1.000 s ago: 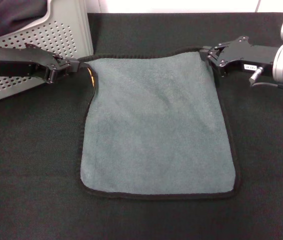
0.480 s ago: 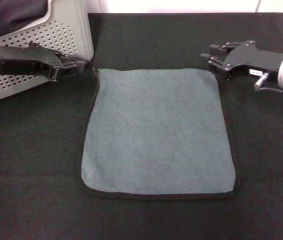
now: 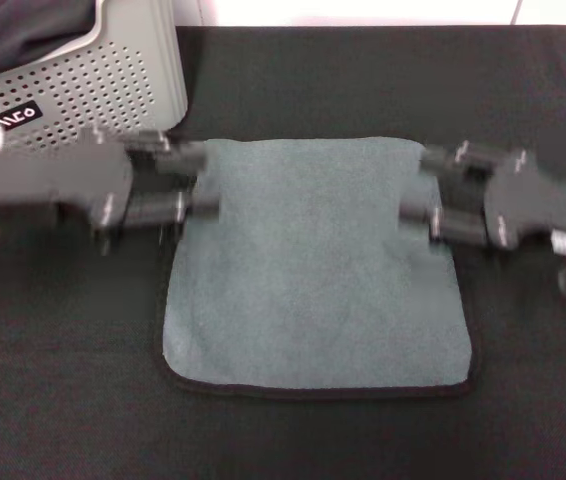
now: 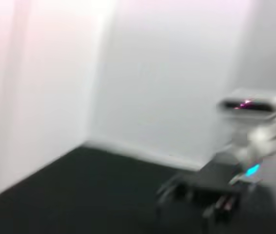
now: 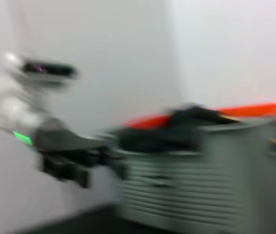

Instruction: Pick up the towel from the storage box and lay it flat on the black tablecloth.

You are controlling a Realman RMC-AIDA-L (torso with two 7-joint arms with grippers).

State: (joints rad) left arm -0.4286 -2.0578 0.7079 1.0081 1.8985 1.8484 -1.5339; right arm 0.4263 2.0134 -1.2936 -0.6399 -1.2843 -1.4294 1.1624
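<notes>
The towel (image 3: 313, 265) lies flat on the black tablecloth (image 3: 63, 400), grey-green side up, with its black trim showing along the near edge. My left gripper (image 3: 185, 184) hovers open over the towel's left edge near the far corner and holds nothing. My right gripper (image 3: 431, 190) hovers open over the right edge near the far corner, also empty. Both arms are blurred by motion. The storage box (image 3: 113, 70) stands at the far left. The left wrist view shows the right gripper (image 4: 201, 192) far off; the right wrist view shows the left gripper (image 5: 74, 165) and the box (image 5: 201, 195).
A plain black fabric bundle (image 3: 23, 25) lies in the storage box, whose black label (image 3: 5, 118) faces me. The right wrist view shows something orange (image 5: 245, 111) on top of the box. A white wall runs behind the table.
Both grippers have let go of the towel's far corners, and the towel has settled flat. Both arms have swung nearer to me, over the towel's side edges.
</notes>
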